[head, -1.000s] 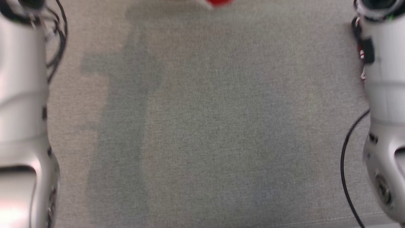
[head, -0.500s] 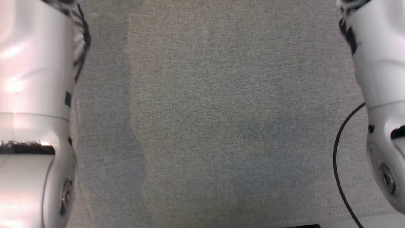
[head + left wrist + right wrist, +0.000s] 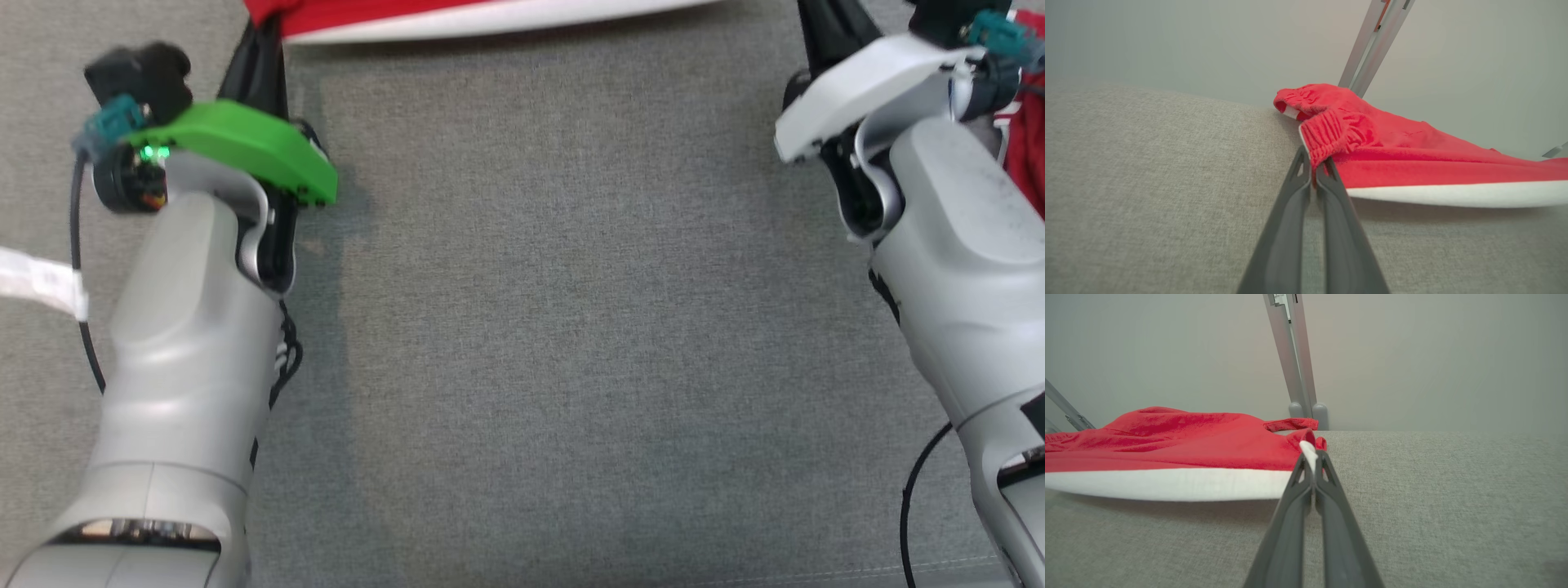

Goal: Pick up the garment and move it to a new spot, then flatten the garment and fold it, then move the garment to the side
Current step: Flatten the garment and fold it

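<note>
Change since 0.5 s ago: head view has shifted; red garment with white hem band (image 3: pixel 457 23) now runs along the top edge of the frame, and both wrists now show.
Left gripper (image 3: pixel 1313 167): 2 dark fingers pressed together, pinching the garment's gathered elastic edge, centre of the left wrist frame.
Right gripper (image 3: pixel 1312 457): fingers closed, pinching the white band's end, centre of the right wrist frame.
Garment: stretched between both grippers; hem raised just off the grey woven fabric surface (image 3: pixel 555 327), shadow beneath.
Left wrist: green plastic cover (image 3: pixel 245 147), upper left of the head frame.
Right wrist: white plastic cover (image 3: pixel 857 82), upper right.
Background: silver metal post (image 3: pixel 1294 355) against pale wall.
</note>
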Motion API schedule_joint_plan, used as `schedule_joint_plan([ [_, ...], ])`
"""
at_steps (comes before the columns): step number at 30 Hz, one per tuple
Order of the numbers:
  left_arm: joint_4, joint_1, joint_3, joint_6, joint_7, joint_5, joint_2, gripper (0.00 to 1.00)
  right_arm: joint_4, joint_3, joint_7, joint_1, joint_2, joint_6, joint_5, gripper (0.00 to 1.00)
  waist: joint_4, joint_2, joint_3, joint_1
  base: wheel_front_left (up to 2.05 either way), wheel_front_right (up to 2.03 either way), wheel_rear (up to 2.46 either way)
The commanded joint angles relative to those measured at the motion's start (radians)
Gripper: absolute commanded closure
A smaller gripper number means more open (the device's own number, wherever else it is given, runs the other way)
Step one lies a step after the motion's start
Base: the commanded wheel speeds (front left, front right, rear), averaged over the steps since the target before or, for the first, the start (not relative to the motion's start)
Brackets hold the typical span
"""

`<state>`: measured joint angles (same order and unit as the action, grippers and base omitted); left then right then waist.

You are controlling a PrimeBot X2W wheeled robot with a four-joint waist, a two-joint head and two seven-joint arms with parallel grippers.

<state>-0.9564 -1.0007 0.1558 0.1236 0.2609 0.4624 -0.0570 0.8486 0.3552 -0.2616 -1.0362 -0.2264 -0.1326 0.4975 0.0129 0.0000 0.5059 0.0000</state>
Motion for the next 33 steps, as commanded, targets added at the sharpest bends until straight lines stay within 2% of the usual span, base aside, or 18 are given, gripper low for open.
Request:
schedule_joint_plan([
  [1, 0.003, 0.041, -0.014, -0.002, 0.005, -0.007, -0.030, 1.00, 0.015, 0.011, -0.004, 0.025, -0.027, 0.004, 0.023, 1.00, 0.017, 0.0000, -0.057, 0.0000, 0.00, 0.00, 0.00],
  [8, 0.029, 0.181, 0.039, 0.002, 0.005, -0.062, -0.043, 1.00, 0.024, 0.172, 0.020, 0.102, -0.092, 0.004, 0.117, 1.00, 0.025, 0.0000, -0.149, 0.0000, 0.00, 0.00, 0.00],
  [20, 0.136, 0.408, 0.152, 0.005, 0.005, -0.095, -0.072, 1.00, -0.100, 0.437, 0.152, 0.256, -0.242, 0.004, 0.332, 1.00, 0.034, 0.0000, -0.319, 0.0000, 0.00, 0.00, 0.00],
  [28, 0.195, 0.573, 0.187, 0.005, 0.005, -0.033, -0.097, 1.00, -0.208, 0.547, 0.242, 0.373, -0.344, 0.004, 0.476, 1.00, 0.043, 0.0000, -0.451, 0.0000, 0.00, 0.00, 0.00],
  [33, 0.259, 0.666, 0.234, 0.004, -0.023, 0.015, -0.128, 1.00, -0.303, 0.605, 0.301, 0.426, -0.409, 0.004, 0.546, 1.00, 0.040, 0.0000, -0.491, 0.0000, 0.00, 0.00, 0.00],
])
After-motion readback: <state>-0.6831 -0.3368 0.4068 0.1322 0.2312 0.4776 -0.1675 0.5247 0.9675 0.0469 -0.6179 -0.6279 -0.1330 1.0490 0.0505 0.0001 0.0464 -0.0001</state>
